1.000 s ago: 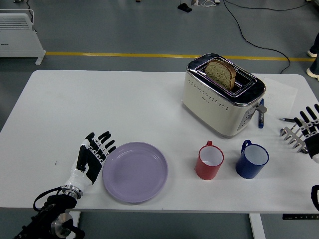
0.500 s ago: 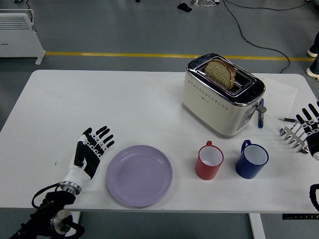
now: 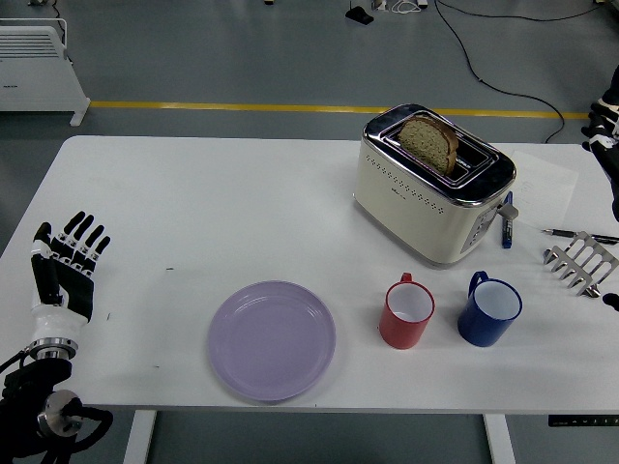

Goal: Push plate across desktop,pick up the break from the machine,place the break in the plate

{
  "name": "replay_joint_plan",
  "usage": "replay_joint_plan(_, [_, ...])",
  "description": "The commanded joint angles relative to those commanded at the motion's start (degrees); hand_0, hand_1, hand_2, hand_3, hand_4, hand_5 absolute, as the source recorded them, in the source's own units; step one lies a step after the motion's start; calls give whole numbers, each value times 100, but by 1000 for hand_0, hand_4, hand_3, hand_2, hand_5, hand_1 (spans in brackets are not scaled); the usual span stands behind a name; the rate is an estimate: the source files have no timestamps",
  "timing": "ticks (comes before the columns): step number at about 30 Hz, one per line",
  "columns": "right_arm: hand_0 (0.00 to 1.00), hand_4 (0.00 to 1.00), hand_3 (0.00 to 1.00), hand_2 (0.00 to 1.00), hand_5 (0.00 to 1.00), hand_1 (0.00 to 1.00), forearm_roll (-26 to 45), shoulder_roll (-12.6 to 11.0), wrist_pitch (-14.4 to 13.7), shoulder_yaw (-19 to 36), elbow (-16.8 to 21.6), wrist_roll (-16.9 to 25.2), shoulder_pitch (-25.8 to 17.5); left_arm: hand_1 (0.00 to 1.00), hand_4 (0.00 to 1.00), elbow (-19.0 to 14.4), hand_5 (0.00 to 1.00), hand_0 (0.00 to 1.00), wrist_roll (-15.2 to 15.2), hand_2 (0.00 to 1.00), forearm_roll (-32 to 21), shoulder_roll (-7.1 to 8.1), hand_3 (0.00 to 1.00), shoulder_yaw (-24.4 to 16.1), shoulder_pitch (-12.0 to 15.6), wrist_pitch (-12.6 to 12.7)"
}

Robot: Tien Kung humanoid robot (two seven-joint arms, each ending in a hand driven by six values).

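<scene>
Lilac plate (image 3: 272, 339): you will find it flat on the white table (image 3: 193, 203), near the front edge, left of the two mugs and touched by nothing. Whether its push counts as complete you must judge from position alone; it lies forward and left of the toaster, with open table between them.

Bread (image 3: 428, 141): one brown slice standing upright in the slot of the cream and chrome toaster (image 3: 432, 184), toward the back right of the table. Not lifted, so by your reckoning the pick and the placing are both outstanding.

Left hand (image 3: 64, 269): over the table's far left edge, well apart from the plate, fingers spread and pointing away from you, holding nothing.

Right hand (image 3: 604, 123): only a sliver shows at the right border, level with the toaster. You cannot tell how its fingers stand.

Other items on the surface:
- red mug (image 3: 406, 311), just right of the plate, empty;
- blue mug (image 3: 488, 309), beside the red one, empty;
- metal toast rack (image 3: 578, 263) at the right edge;
- blue pen (image 3: 506, 224) leaning by the toaster's end;
- second pen (image 3: 576, 234) just behind the rack.

Surface: plain white, matt, a few small dark specks on the left half.

Room: grey floor, a yellow line (image 3: 222, 106) running behind the table, a white radiator (image 3: 37, 68) at top left, a black cable (image 3: 484, 68) trailing across the floor at top right.
</scene>
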Motion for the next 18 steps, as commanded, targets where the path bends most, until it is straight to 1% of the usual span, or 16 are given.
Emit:
replay_joint_plan(2, [922, 715, 895, 944, 377, 884, -484, 0, 152, -437, -257, -389, 471, 807, 580, 1, 998, 807, 6, 822, 1, 0, 734, -39, 30, 4])
replay_joint_plan(3, [922, 715, 895, 944, 377, 884, -708, 54, 259, -623, -391, -544, 694, 807, 580, 2, 998, 807, 12, 822, 4, 0, 734, -40, 44, 1])
replay_joint_plan(4, [932, 758, 936, 951, 273, 898, -931, 86, 353, -790, -517, -662, 918, 805, 580, 3, 998, 803, 16, 820, 6, 0, 731, -40, 52, -1])
replay_joint_plan(5, [932, 758, 936, 951, 273, 898, -1155, 97, 388, -872, -569, -709, 1116, 805, 580, 3, 998, 803, 17, 820, 6, 0, 731, -40, 55, -2])
replay_joint_plan(7, [932, 758, 936, 951, 273, 898, -1676, 303, 705, -1232, -915, -956, 1611, 805, 580, 14, 998, 803, 23, 820, 10, 0, 731, -7, 89, -2])
replay_joint_plan(10, [937, 764, 932, 948, 266, 904, -2384, 474, 952, -1527, -1214, -1068, 2099, 804, 579, 25, 998, 805, 35, 820, 13, 0, 730, 26, 103, -4])
replay_joint_plan(11, [937, 764, 932, 948, 266, 904, -2644, 602, 1040, -1655, -1360, -1089, 2282, 804, 579, 30, 998, 805, 43, 820, 22, 0, 730, 32, 108, -5])
replay_joint_plan(12, [937, 764, 932, 948, 266, 904, -2905, 645, 1066, -1698, -1413, -1095, 2372, 804, 579, 31, 998, 805, 46, 820, 25, 0, 730, 34, 109, -5])
replay_joint_plan(14, [937, 764, 932, 948, 266, 904, -3352, 810, 1126, -1839, -1594, -1081, 2572, 804, 579, 35, 998, 805, 45, 820, 19, 0, 730, 11, 112, -2])
replay_joint_plan(17, [939, 784, 932, 936, 257, 903, -4044, 1084, 1236, -2066, -1985, -1006, 2912, 803, 567, 44, 998, 808, 64, 820, -20, 0, 729, -11, 113, 3])
replay_joint_plan(18, [939, 784, 932, 936, 257, 903, -4138, 1126, 1254, -2097, -2068, -982, 2960, 803, 567, 47, 998, 808, 71, 820, -36, 0, 729, -10, 112, 4])
